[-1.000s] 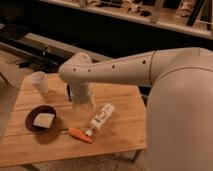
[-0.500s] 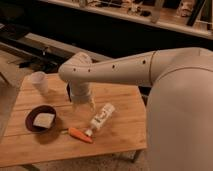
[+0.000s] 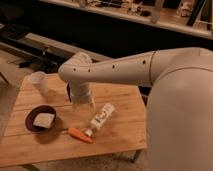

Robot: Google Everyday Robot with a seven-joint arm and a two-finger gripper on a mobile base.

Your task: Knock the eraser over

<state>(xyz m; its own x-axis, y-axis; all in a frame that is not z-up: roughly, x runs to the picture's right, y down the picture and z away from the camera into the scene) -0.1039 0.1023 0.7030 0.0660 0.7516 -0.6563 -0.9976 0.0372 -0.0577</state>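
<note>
The eraser cannot be picked out with certainty. The likeliest candidate is a dark upright shape (image 3: 67,93) standing on the worktop (image 3: 125,132), touching or just beside the arm's wrist at its 9 o'clock edge, and largely hidden by it. The tool (image 3: 83,104) hangs at the lower end of that wrist, pointing down over the middle of the worktop, and I cannot tell whether it is wide or narrow. Nothing visible has changed over the last second: the arm holds the same bend, the tool sits at the same spot, and the dark shape is as upright as it was. My reading is that the knock has not landed and the arm is pausing or creeping right next to its target. The next move would probably be a short sideways sweep toward 9 o'clock. Around the tool, a white bottle (image 3: 102,118) lies on its side at 4 o'clock, near it. An orange carrot (image 3: 80,135) lies at 6 o'clock, its tip close to the bottle's cap. A dark bowl (image 3: 31,125) holding a pale block (image 3: 44,120) sits at 8 o'clock. A white cup (image 3: 40,81) stands at 10 o'clock, and a careless sweep could catch that cup as well.
</note>
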